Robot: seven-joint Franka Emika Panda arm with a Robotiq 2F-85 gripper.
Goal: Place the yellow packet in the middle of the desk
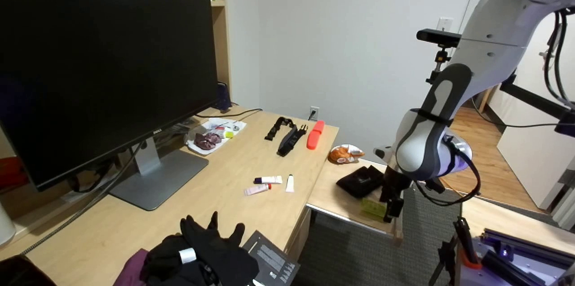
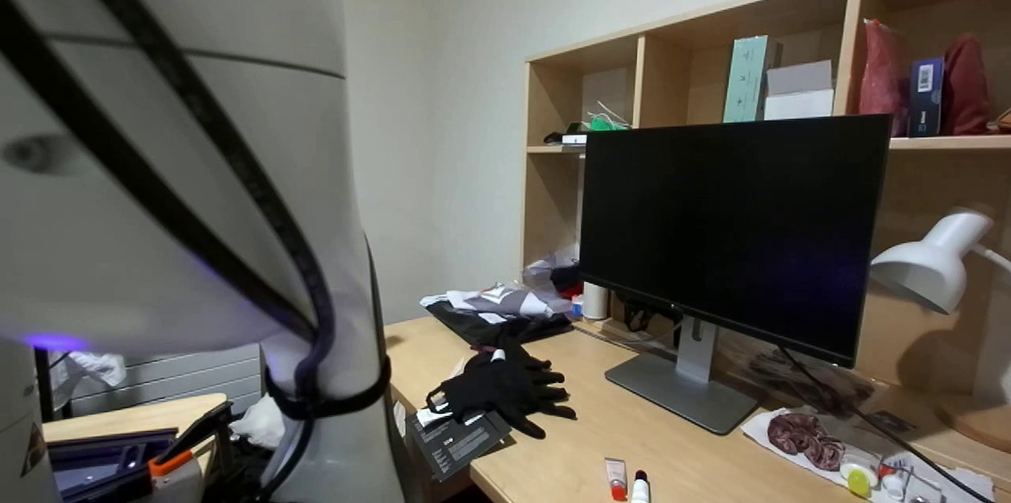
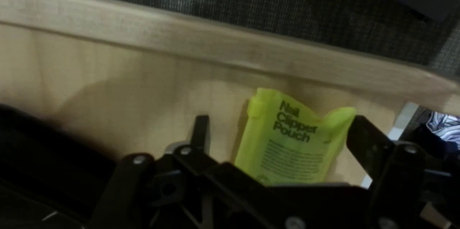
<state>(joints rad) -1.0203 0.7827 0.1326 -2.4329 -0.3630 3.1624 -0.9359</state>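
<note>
The yellow packet (image 1: 373, 207) is flat and yellow-green. It lies in an open light-wood drawer (image 1: 330, 182) below the desk's edge. In the wrist view the packet (image 3: 293, 146) shows the words "Nail Clipper Pouch". My gripper (image 1: 390, 205) is low at the drawer. In the wrist view the gripper (image 3: 280, 117) is open, one finger on each side of the packet. The right finger meets the packet's upper right corner, which is bent up; the left finger is apart from it. The packet's lower end is hidden by the gripper. The desk (image 1: 238, 165) also shows in an exterior view (image 2: 679, 459).
A black pouch (image 1: 360, 181) and an orange-white bag (image 1: 346, 154) lie in the drawer. The drawer's raised wooden edge (image 3: 215, 45) runs beside the packet. On the desk are small tubes (image 1: 269, 180), a black strap (image 1: 291, 140), a red case (image 1: 316, 135), black gloves (image 1: 202, 250) and a monitor (image 1: 112, 75).
</note>
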